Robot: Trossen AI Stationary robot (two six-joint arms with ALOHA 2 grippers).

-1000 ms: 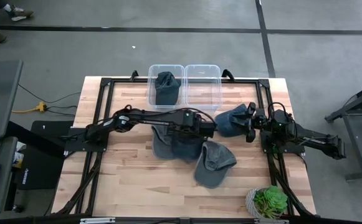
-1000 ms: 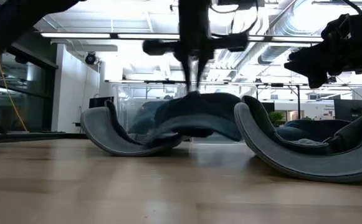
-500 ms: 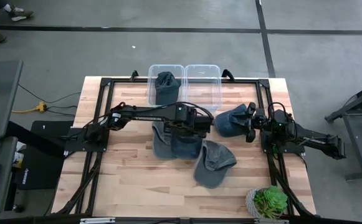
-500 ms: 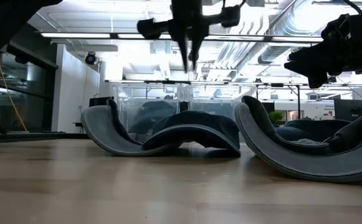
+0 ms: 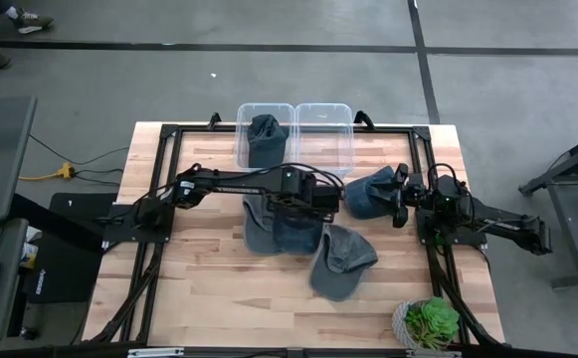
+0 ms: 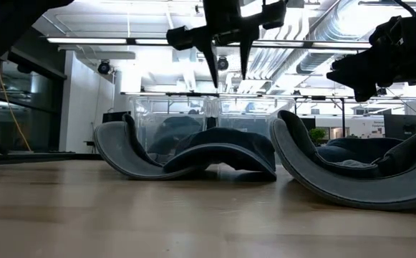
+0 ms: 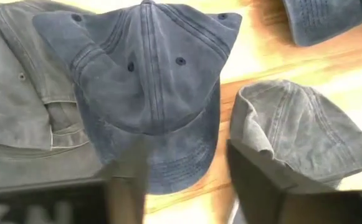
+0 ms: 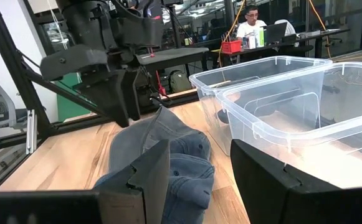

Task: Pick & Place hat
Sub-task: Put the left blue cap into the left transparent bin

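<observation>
Above the middle of the tabletop [image 5: 209, 288], the left claw [image 6: 227, 68] hangs with its two fingers spread apart and nothing between them, clear of the hats below. Directly under it lies a dark blue hat [image 7: 152, 81], crown up and flat on the wood, its edge overlapping a lighter grey hat [image 7: 25, 112] beside it. A third grey hat [image 5: 340, 261] sits nearer the front edge, just beside the blue one, with a strip of bare wood showing between them in the left wrist view. A fourth hat [image 5: 370, 192] rests close to the right claw [image 5: 400, 196], which waits at the right side of the tabletop with its fingers parted and empty. At the back edge stand two clear plastic bins side by side: the left bin [image 5: 265, 136] holds a dark hat [image 5: 265, 139], while the right bin [image 5: 325, 134] holds nothing. A small potted plant [image 5: 430, 322] sits at the front right corner.
</observation>
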